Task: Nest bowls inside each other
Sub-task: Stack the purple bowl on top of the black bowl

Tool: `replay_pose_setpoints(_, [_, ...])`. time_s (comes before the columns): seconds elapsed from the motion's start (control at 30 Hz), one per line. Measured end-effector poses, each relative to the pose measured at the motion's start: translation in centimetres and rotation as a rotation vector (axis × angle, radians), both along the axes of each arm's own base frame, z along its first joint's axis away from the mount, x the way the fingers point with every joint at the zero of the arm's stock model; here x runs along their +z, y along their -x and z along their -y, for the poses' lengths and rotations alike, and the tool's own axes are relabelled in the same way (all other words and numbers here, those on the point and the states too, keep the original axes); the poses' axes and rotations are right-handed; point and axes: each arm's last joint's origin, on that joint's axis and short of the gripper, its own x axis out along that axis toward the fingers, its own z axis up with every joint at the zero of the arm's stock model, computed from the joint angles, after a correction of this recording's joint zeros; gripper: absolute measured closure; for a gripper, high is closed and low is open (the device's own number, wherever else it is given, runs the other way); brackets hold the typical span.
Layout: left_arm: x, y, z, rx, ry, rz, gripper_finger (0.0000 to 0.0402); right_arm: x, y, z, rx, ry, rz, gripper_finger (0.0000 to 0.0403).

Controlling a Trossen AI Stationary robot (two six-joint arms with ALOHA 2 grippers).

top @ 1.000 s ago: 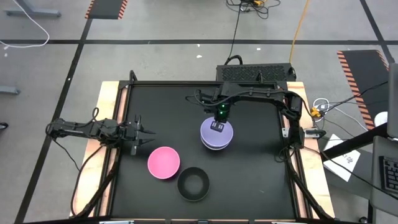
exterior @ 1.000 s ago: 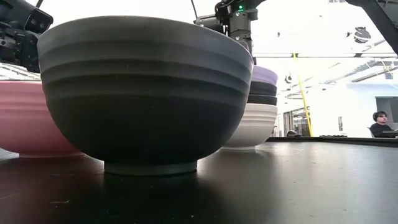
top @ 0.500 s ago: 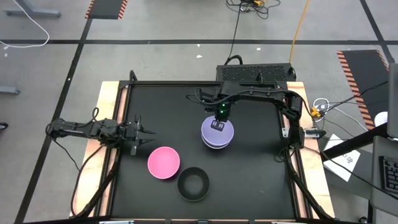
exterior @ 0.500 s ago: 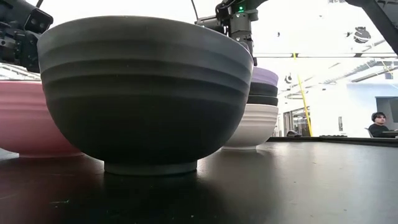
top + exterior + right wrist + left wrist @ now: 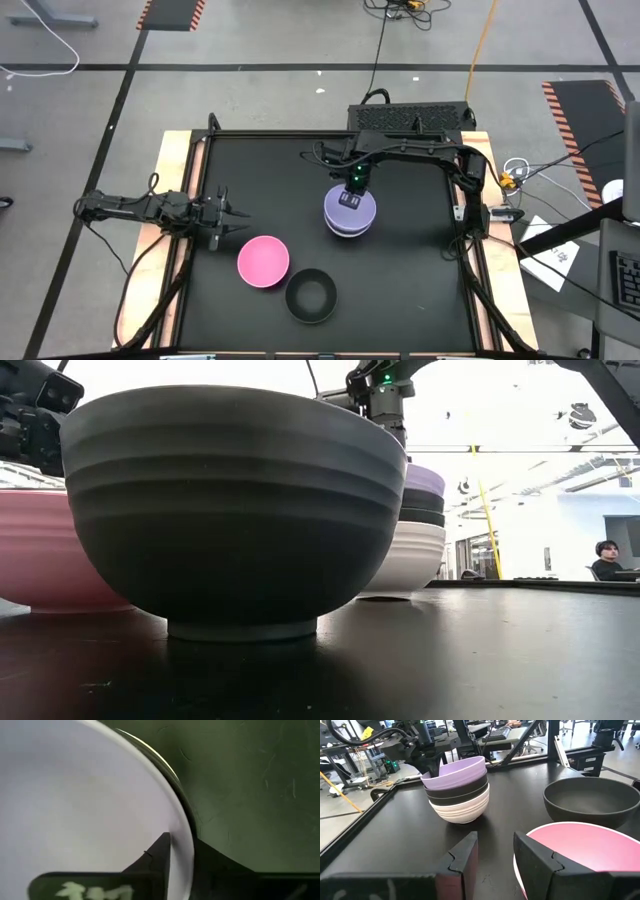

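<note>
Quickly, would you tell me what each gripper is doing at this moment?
Left gripper: open, holding nothing, beside the pink bowl.
Right gripper: fingers straddle the lavender bowl rim; grip cannot be told.

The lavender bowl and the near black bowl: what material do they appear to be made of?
The lavender bowl looks like smooth plastic with a satin finish: even colour, thin rim, soft sheen. The black bowl also looks plastic, matte, with moulded horizontal ridges around its wall. Melamine cannot be ruled out.

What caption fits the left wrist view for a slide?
Lavender bowl tops a black-and-white stack, right gripper at its rim; pink bowl and black bowl wait nearby.
</note>
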Motion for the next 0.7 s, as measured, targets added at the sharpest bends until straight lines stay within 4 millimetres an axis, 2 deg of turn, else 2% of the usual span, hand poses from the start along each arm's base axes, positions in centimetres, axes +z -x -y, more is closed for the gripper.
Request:
replay_pose_setpoints(0.17, [0.0,0.0,0.0,0.000,0.000,0.000,0.0273,0.0,-0.1,0.0,-0.004,-0.007,0.012,0.0335])
replay_pose_setpoints(0.43, [0.0,0.0,0.0,-0.004,0.001,0.000,0.0273,0.0,-0.1,-0.1,-0.015,-0.031,0.021,0.0333])
replay_pose_setpoints(0.7, [0.0,0.0,0.0,-0.004,0.005,-0.001,0.0273,1.4,-0.5,-0.5,-0.002,-0.024,0.147,0.0332])
